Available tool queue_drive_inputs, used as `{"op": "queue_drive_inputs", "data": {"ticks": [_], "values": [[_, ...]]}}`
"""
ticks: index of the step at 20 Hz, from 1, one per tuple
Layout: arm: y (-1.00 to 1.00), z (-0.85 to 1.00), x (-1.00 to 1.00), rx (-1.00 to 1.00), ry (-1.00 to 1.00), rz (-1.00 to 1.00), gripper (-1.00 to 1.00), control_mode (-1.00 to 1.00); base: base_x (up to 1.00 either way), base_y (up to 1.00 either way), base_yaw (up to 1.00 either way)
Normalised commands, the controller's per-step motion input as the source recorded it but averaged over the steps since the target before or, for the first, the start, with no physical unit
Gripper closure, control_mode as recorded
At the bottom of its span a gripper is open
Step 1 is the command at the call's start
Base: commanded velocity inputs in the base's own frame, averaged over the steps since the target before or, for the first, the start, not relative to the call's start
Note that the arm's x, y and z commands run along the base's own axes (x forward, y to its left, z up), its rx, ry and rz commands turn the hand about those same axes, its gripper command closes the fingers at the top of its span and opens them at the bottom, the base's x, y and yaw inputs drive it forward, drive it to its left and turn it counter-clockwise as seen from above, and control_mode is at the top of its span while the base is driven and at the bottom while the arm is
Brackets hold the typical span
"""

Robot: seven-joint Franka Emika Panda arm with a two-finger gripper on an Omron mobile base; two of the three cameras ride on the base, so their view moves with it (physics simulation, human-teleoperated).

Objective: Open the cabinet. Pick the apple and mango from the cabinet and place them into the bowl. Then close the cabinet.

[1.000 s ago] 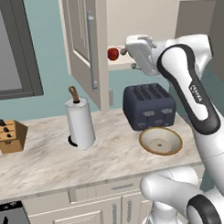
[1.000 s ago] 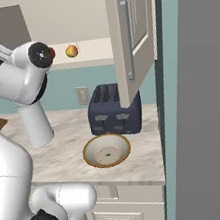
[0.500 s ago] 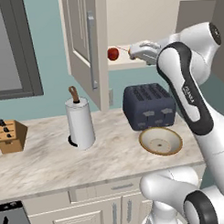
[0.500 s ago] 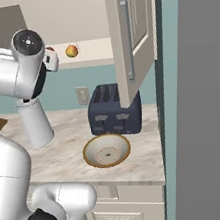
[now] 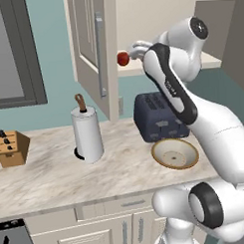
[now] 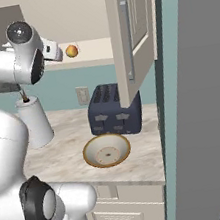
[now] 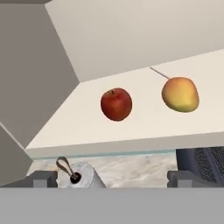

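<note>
Our gripper (image 7: 112, 178) stands wide open and holds nothing, its two tips rising at the bottom of the hand view, just short of the shelf's (image 7: 144, 142) front edge. Straight ahead, a little up from midway between the tips, the apple (image 7: 116, 104) sits on the shelf inside the open cabinet (image 5: 94, 55); the mango (image 7: 180, 94) lies beside it, apart and off to the right in that view. We judge the apple the nearer target: a forward reach, slightly raised, should bring the jaws around it. Being round, it has no long axis to align with. Below on the table (image 5: 51, 174), the bowl (image 5: 175, 153) waits in front of the toaster (image 5: 156, 116).
</note>
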Motion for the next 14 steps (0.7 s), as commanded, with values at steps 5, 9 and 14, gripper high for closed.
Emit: {"op": "queue_drive_inputs", "data": {"ticks": [5,9,14], "values": [[0.0,-0.17,0.98,0.0,0.0,-0.01,-1.0,-1.0,0.0,0.0,0.0],[0.09,-0.13,0.99,0.0,0.0,0.0,-1.0,-1.0,0.0,0.0,0.0],[0.34,-0.08,0.88,-0.02,0.03,0.0,-1.0,-1.0,0.0,0.0,0.0]]}}
